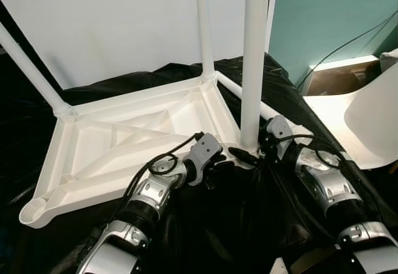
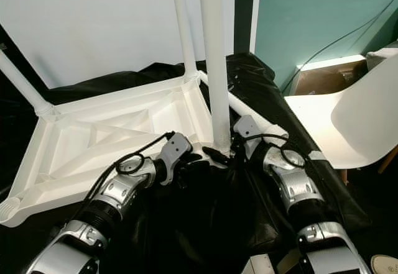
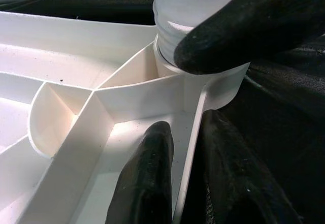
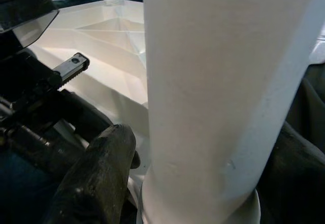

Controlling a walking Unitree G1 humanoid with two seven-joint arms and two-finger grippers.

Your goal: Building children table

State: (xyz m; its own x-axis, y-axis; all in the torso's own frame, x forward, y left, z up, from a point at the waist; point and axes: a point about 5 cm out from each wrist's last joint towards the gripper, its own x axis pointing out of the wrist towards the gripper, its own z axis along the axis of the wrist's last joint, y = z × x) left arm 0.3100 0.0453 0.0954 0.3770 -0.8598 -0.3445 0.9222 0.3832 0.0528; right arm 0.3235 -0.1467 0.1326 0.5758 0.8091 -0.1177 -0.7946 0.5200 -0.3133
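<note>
A white plastic table top (image 1: 124, 137) lies upside down on a black cloth (image 1: 236, 224). Legs stand at its far left corner (image 1: 31, 69) and far corner (image 1: 204, 25). A third leg (image 1: 255, 56) stands upright in the near right corner socket. My left gripper (image 1: 229, 156) is at that socket; in the left wrist view one finger (image 3: 244, 31) lies outside the rim and the other finger (image 3: 147, 183) lies inside the ribbed underside. From the right, my right gripper (image 1: 264, 145) holds the leg (image 4: 218, 92) just above its base, one finger (image 4: 96, 178) beside it, the other hidden.
The near left corner socket (image 1: 31, 212) holds no leg. A white chair (image 2: 367, 118) stands close on the right, with a cardboard box (image 1: 342, 78) behind it by the teal wall. A white board (image 1: 112, 25) leans at the back.
</note>
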